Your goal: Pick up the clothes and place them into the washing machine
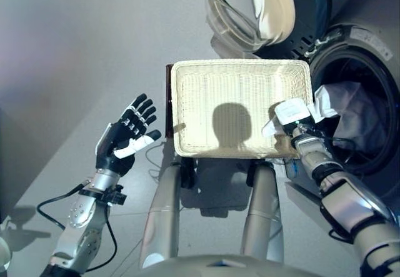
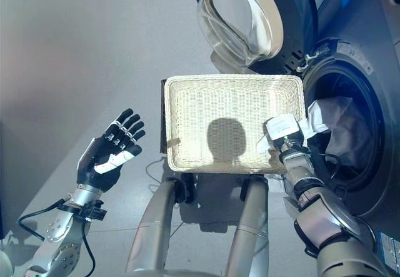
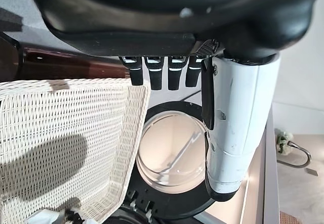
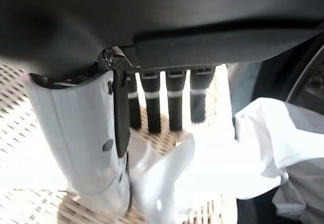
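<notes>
A white garment [image 1: 342, 99] hangs half inside the washing machine drum [image 1: 375, 141], and one end trails over the drum's rim toward the basket's right corner. My right hand [image 1: 292, 115] is at that corner, its white-covered back on top. In the right wrist view its fingers [image 4: 176, 102] are straight, with the garment [image 4: 273, 148] lying just past them and under the thumb, not clasped. The wicker basket [image 1: 240, 64] in front of me holds no clothes. My left hand [image 1: 125, 141] hovers open to the basket's left, fingers spread.
The machine's round glass door [image 1: 250, 8] stands swung open behind the basket. A dark stool edge [image 1: 169, 102] shows under the basket's left side. Grey floor spreads out to the left.
</notes>
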Tool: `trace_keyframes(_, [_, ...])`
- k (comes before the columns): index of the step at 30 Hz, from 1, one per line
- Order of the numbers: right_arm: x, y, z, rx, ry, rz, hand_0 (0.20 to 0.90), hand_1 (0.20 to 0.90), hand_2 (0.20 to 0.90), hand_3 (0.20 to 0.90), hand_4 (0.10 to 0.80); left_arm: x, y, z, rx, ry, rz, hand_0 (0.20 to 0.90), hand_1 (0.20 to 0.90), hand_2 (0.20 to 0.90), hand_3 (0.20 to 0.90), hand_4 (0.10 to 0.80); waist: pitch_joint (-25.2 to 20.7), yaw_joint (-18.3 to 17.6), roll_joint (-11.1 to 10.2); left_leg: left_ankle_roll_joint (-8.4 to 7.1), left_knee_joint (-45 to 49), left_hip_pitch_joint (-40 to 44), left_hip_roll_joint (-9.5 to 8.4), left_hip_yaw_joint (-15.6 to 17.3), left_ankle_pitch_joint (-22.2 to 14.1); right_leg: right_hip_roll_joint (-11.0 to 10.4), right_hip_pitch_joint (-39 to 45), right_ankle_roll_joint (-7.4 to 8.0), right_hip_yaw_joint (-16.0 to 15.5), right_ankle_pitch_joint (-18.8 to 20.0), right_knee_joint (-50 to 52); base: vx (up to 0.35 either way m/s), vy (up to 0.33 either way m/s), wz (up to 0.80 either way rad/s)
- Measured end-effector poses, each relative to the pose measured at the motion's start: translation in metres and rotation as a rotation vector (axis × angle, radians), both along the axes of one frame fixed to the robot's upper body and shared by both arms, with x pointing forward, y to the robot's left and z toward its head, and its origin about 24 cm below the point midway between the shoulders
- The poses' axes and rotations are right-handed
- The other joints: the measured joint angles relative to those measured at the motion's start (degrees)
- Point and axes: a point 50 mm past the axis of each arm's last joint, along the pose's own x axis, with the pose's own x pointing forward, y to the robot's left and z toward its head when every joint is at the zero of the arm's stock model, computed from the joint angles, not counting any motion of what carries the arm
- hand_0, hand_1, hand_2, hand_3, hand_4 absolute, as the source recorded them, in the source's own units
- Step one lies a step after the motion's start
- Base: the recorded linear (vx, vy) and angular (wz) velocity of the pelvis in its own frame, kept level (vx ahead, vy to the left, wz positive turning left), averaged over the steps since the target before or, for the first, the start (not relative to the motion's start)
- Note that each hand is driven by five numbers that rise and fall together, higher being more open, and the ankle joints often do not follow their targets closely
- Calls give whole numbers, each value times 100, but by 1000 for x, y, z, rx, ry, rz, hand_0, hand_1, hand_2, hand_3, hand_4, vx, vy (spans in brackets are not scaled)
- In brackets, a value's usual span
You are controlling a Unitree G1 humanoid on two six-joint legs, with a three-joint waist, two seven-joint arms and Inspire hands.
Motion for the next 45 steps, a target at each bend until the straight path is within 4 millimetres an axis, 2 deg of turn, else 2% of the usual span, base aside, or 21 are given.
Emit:
trace_keyframes(7, [-7, -13, -5, -12, 34, -79, 200, 200, 200, 200, 300, 1, 3, 1, 2, -3, 20, 900, 900, 900, 900, 800, 0, -20, 0, 11, 3, -39, -2, 19, -6, 10, -72, -4, 16, -31, 44, 0, 0, 0])
trace_keyframes(12, [-7, -13, -6, 44, 19, -113, 200, 200, 200, 200, 300, 1, 3, 1, 1, -4, 20, 900, 900, 900, 900, 800, 0, -19, 0, -6, 37, -55, 9, 42, -16, 11, -129, -11, 69, -62, 126, -1, -1, -1])
trace_keyframes(14, [-6, -14, -4, 139, -30, -161, 200, 200, 200, 200, 300, 1, 3, 1, 3, -4, 22, 900, 900, 900, 900, 800, 0, -26, 0, -11, 96, -57, 24, 46, -46, 19, -138, -13, 71, -71, 153, -11, 6, -6])
trace_keyframes(15, [-4, -14, 1, 306, -138, -229, 200, 200, 200, 200, 300, 0, 4, 2, 6, -3, 29, 900, 900, 900, 900, 800, 0, -37, 0, -1, 111, -61, 29, 58, -55, 23, -143, -9, 76, -72, 151, -14, 7, -7])
trace_keyframes(17, [-3, -15, 5, 471, -244, -295, 200, 200, 200, 200, 300, 1, 5, 2, 6, -6, 33, 900, 900, 900, 900, 800, 0, -72, 0, 5, 129, -66, 41, 59, -63, 35, -139, 5, 76, -80, 145, -7, -10, -7])
trace_keyframes(18, [0, -9, 8, 828, -413, -381, 200, 200, 200, 200, 300, 0, 7, 1, 3, -2, 51, 900, 900, 900, 900, 800, 0, -72, 0, 4, 158, -67, 80, 67, -90, 110, -131, 3, 84, -79, 127, -3, -35, -14])
trace_keyframes(22, [1, -1, 11, 1435, -666, -451, 200, 200, 200, 200, 300, 1, 9, 1, -2, 0, 69, 900, 900, 900, 900, 800, 0, -170, -1, 6, 181, -72, 98, 70, -122, 120, -137, -9, 85, -73, 147, -4, -41, -3])
trace_keyframes(23, [1, 0, 12, 1490, -691, -455, 200, 200, 200, 200, 300, 0, 10, 1, -5, 1, 71, 900, 900, 900, 900, 800, 0, -176, 0, 3, 181, -72, 100, 70, -124, 121, -138, -10, 85, -72, 146, 0, 0, 0])
trace_keyframes(27, [-2, -4, 13, 2039, -950, -539, 200, 200, 200, 200, 300, 0, 10, 1, -55, 5, 66, 900, 900, 900, 900, 800, 0, -207, 0, -6, 183, -74, 116, 84, -137, 128, -167, -22, 91, -91, 164, 2, -12, -2])
trace_keyframes(28, [-3, -5, 13, 2115, -997, -552, 200, 200, 200, 200, 300, 0, 10, 1, -60, 5, 64, 900, 900, 900, 900, 800, 0, -206, 0, -6, 183, -74, 116, 87, -137, 126, -171, -23, 95, -92, 167, 0, 0, 0])
trace_keyframes(29, [-4, -6, 13, 2288, -1108, -579, 200, 200, 200, 200, 300, 0, 10, 1, -77, 7, 61, 900, 900, 900, 900, 800, 0, -207, 0, -7, 182, -74, 122, 94, -138, 129, -178, -24, 102, -93, 171, 0, 0, 0])
trace_keyframes(30, [-4, -7, 13, 2351, -1154, -587, 200, 200, 200, 200, 300, 0, 10, 1, -80, 8, 61, 900, 900, 900, 900, 800, 0, -208, 0, -7, 183, -74, 124, 94, -139, 131, -179, -24, 104, -93, 171, 21, -19, -3])
trace_keyframes(31, [-4, -6, 11, 2581, -1324, -608, 200, 200, 200, 200, 300, 0, 9, 0, -98, 12, 60, 900, 900, 900, 900, 800, -1, -213, 1, -8, 184, -74, 145, 103, -138, 139, -178, -26, 104, -91, 171, 0, 0, 0])
trace_keyframes(32, [-5, -6, 10, 2661, -1389, -618, 200, 200, 200, 200, 300, 0, 8, 0, -102, 13, 55, 900, 900, 900, 900, 800, -2, -202, 3, -9, 184, -73, 156, 102, -138, 146, -179, -27, 104, -91, 175, 17, -30, -3])
trace_keyframes(33, [-5, -4, 8, -2665, 1422, 596, 200, 200, 200, 200, 300, 0, 8, -1, -117, 20, 56, 900, 900, 900, 900, 800, -2, -207, 3, -11, 183, -72, 169, 107, -137, 156, -179, -29, 103, -92, 174, 0, 0, 0])
trace_keyframes(34, [-5, -3, 7, -2558, 1400, 566, 200, 200, 200, 200, 300, 0, 6, -2, -133, 27, 48, 900, 900, 900, 900, 800, -2, -207, 3, -12, 184, -66, 173, 108, -136, 167, -178, -34, 105, -94, 180, 0, 0, 0])
trace_keyframes(38, [-6, -2, 2, -2313, 1360, 537, 200, 200, 200, 200, 300, -1, -3, -7, -170, 54, 14, 900, 900, 900, 900, 800, -5, -173, 8, -21, 171, -31, 179, 121, -130, 165, -177, -53, 116, -107, 219, 0, 0, 0])
trace_keyframes(42, [-2, -1, 5, -2266, 1355, 545, 200, 200, 200, 200, 300, -1, -5, -8, -177, 62, 5, 900, 900, 900, 900, 800, -2, -128, 26, -41, 152, -6, 178, 126, -115, 168, -177, -63, 130, -112, 239, 0, 0, 0])
trace_keyframes(45, [0, -7, 14, -2281, 1371, 525, 200, 200, 200, 200, 300, -1, -5, -8, -177, 62, 4, 900, 900, 900, 900, 800, 3, -31, 119, -41, 121, 16, 179, 138, -109, 172, -178, -62, 146, -111, 235, 0, 0, 0])
